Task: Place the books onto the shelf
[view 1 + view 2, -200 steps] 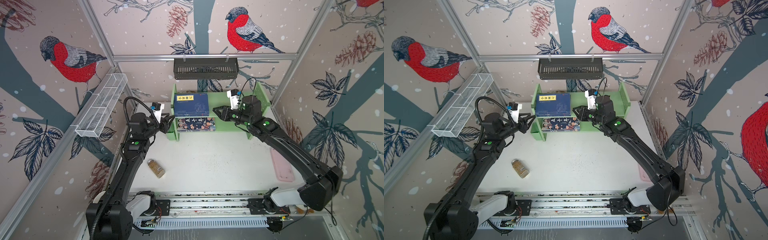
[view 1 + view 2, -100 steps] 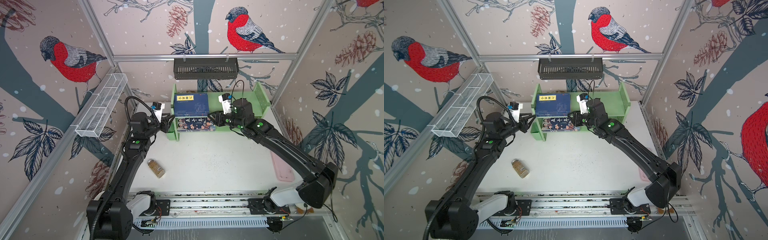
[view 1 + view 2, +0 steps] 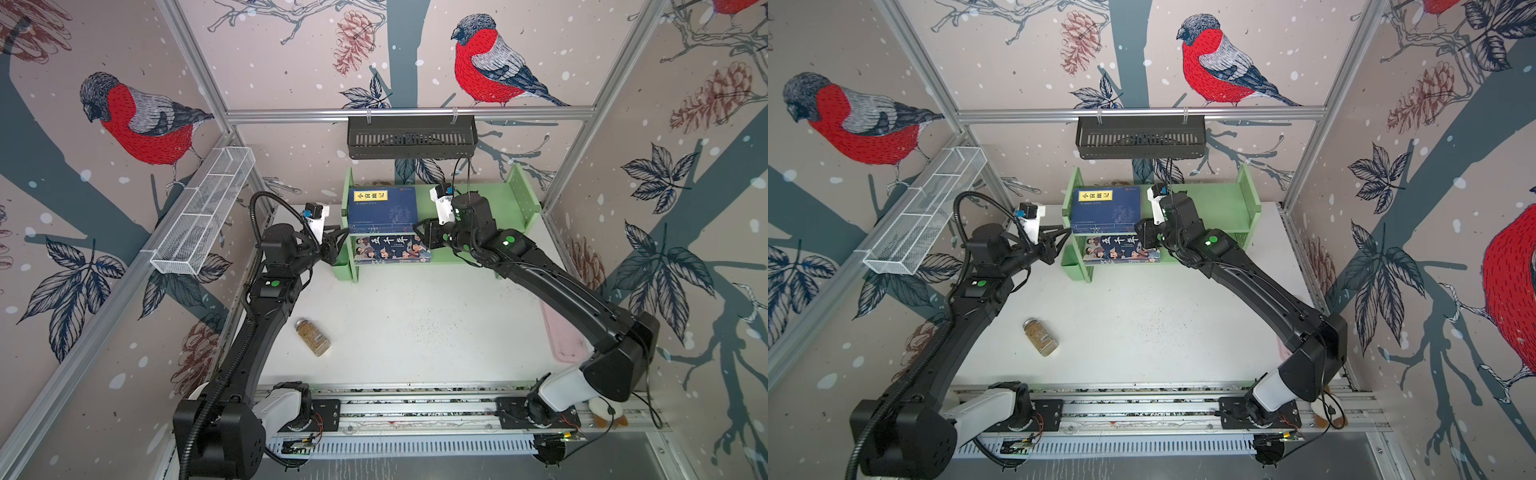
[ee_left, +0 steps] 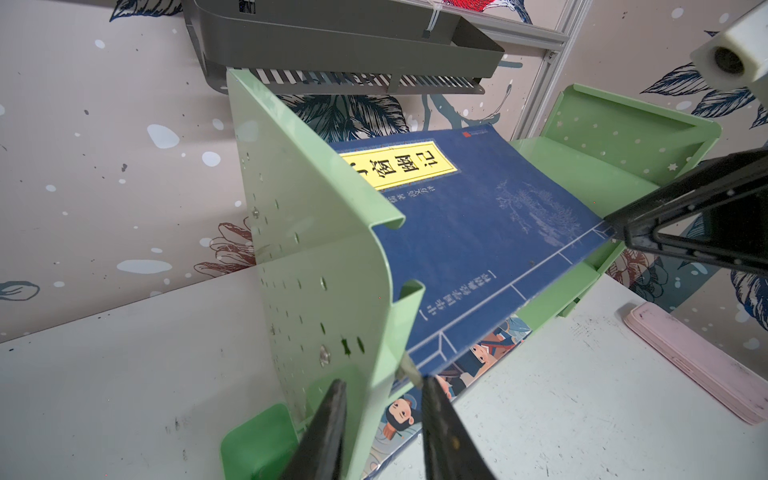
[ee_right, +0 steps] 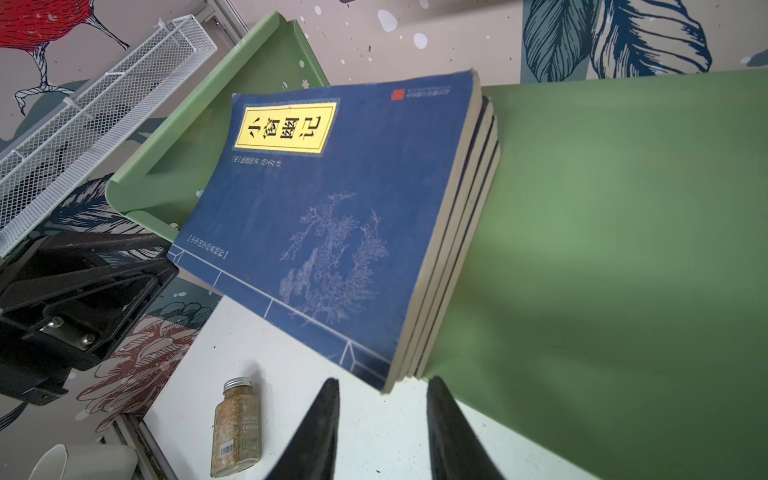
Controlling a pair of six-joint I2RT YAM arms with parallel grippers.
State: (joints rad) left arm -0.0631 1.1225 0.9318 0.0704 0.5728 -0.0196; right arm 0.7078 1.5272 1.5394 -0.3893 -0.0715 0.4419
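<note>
**A:** What is hidden from us?

**B:** From above we see only the top cover and a narrow strip of the front side of the navy paperbacks (image 3: 382,210). Only the right wrist view shows four page blocks, slightly fanned. The rear of the cartoon-cover book (image 3: 388,249) is out of sight under the upper tier of the green shelf (image 3: 521,195). The right pincer (image 3: 422,237) covers that book's right end.

**A:** How do the books lie?

**B:** All flat, covers up. The shelf stands at the back edge of the worktop (image 3: 415,324). The navy paperbacks sit at the left end of its upper tier, yellow label toward the back left corner, front edge jutting past the tier's lip. The cartoon-cover book lies directly below on the lower tier. In both top views each looks longer along the shelf than deep. The angle squeezes the depth, though, so we cannot vouch for the paperbacks' long axis.

**A:** And the arms?

**B:** The left arm arches forward from the worktop's near edge, wrist turned right. The left pincer (image 4: 383,386) is at the shelf's left side panel, jaws narrow, with the panel's front edge between them. We cannot tell whether they press on it. The right arm stretches diagonally to mid-shelf, pointing left. Its jaws stand moderately apart and empty, just short of the paperbacks' front right corner.
</note>
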